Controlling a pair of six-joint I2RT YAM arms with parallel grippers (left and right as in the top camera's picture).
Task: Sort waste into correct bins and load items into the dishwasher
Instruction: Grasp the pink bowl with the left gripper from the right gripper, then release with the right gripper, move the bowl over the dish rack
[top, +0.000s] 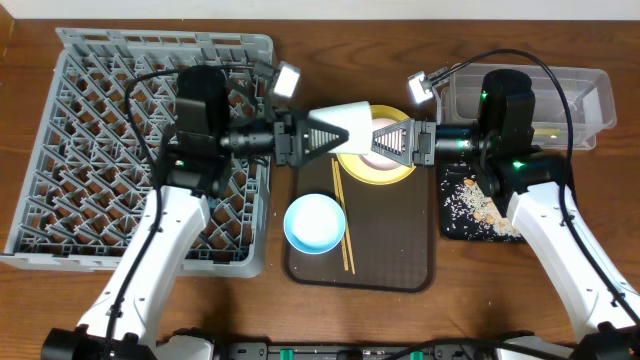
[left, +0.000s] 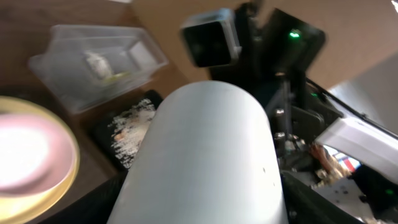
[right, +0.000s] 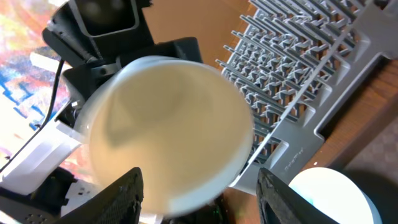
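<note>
Above the far edge of the brown rectangular serving tray (top: 400, 262), the left gripper (top: 335, 132) clamps a cream-white round cup (top: 350, 110), tipped sideways over the round yellow plate (top: 388, 174), while the right gripper (top: 380, 138) faces its mouth, fingers (right: 127, 193) spread wide.

Both arms are extended inward above the yellow plate (top: 352, 172), with the wrists held level and the grippers faced toward each other. The cream-white cup (top: 358, 114) is clamped sideways in the left gripper (top: 322, 133). The right gripper (top: 388, 138) is held with its jaws parted at the cup's rim.
</note>
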